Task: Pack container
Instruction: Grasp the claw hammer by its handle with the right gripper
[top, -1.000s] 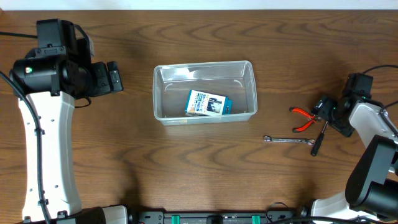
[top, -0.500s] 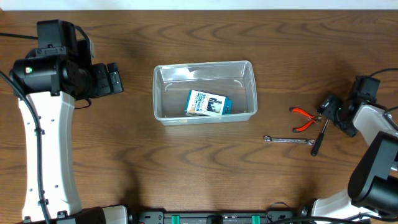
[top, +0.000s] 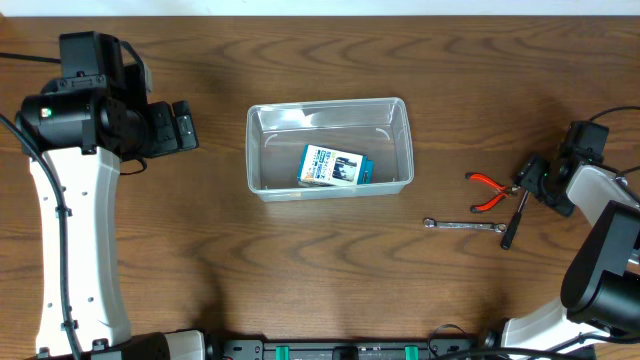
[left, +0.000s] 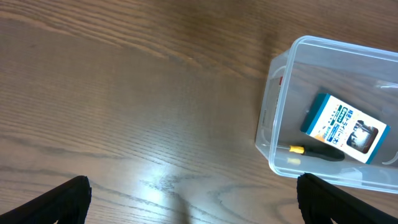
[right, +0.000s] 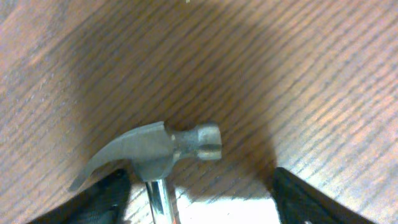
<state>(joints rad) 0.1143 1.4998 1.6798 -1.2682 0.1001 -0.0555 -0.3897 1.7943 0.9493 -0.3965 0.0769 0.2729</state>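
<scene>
The container (top: 258, 150), a clear plastic tub, stands mid-table and holds a blue-and-white box (top: 333, 166). In the left wrist view the container (left: 268, 124) shows at the right with the box (left: 344, 127) and a small black tool with a yellow tip (left: 314, 151) inside. My left gripper (top: 186, 124) is open and empty, left of the container; its fingers (left: 193, 186) frame bare wood. My right gripper (top: 527, 180) is open at the far right, low over a hammer (top: 512, 225). In the right wrist view its fingers (right: 199, 186) straddle the shaft just below the steel hammer head (right: 155, 149).
Red-handled pliers (top: 487, 190) lie just left of the right gripper. A silver wrench (top: 463, 226) lies below them, its end next to the hammer's black handle. The table's right edge is close to the right arm.
My right gripper has shifted slightly to the right over the hammer. The left arm, the container and the tools have not moved.
</scene>
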